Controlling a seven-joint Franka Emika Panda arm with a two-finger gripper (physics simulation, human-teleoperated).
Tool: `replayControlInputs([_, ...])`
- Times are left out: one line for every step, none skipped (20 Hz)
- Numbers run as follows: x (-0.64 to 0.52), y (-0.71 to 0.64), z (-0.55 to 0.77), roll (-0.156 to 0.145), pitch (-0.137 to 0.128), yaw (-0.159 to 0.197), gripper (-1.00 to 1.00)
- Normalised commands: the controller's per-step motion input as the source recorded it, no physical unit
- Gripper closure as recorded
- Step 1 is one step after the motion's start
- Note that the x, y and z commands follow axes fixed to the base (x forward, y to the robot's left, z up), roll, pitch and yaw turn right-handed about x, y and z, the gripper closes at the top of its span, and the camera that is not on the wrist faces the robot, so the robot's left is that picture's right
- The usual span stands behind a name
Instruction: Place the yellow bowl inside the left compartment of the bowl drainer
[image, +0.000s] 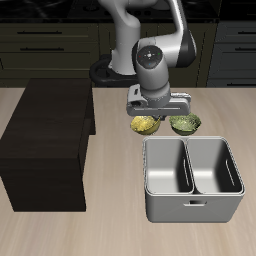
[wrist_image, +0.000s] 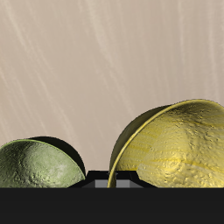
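Jaws (image: 153, 108): low over the two bowls at mid-counter; nearly shut, the yellow bowl's rim between the fingertips.

Small glossy yellow bowl with dark mottling and wavy rim (image: 145, 125) (wrist_image: 175, 147): on the counter, directly under the jaws, just behind the drainer's back wall.

Like-sized greener bowl (image: 185, 124) (wrist_image: 37, 164): just beside it, apart.

Grey metal two-well bowl drainer (image: 192, 204): toward the counter's front edge, both wells vacant.

Dark wooden cabinet (image: 48, 140): along the counter's side edge.

Step judged: grasping the yellow rim. Next: lift, carry to the left well.
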Motion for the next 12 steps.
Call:
replayControlInputs([-0.23, 0.07, 0.62, 0.053, -0.123, 0.031, 1.00])
replayControlInputs([-0.33, 0.12, 1.13, 0.096, -0.179, 0.043, 1.00])
replayControlInputs([-0.19, 0.04, 0.72, 0.006, -0.134, 0.047, 1.00])
replayControlInputs([-0.10, 0.04, 0.32, 0.029, -0.045, 0.018, 1.00])
replayControlInputs([-0.27, 0.03, 0.94, 0.053, -0.137, 0.041, 1.00])
replayControlInputs([-0.09, -0.01, 0.29, 0.008, -0.042, 0.019, 1.00])
replayControlInputs([-0.19, 0.00, 0.82, 0.050, -0.078, -0.001, 1.00])
replayControlInputs([-0.09, -0.04, 0.32, -0.008, -0.062, 0.028, 1.00])
replayControlInputs([-0.11, -0.02, 0.53, 0.014, -0.116, 0.055, 1.00])
replayControlInputs([-0.10, -0.02, 0.54, 0.002, -0.075, 0.024, 1.00])
replayControlInputs([-0.04, -0.03, 0.47, -0.011, -0.087, 0.027, 1.00])
replayControlInputs([-0.04, -0.03, 0.43, -0.013, -0.063, 0.016, 1.00])
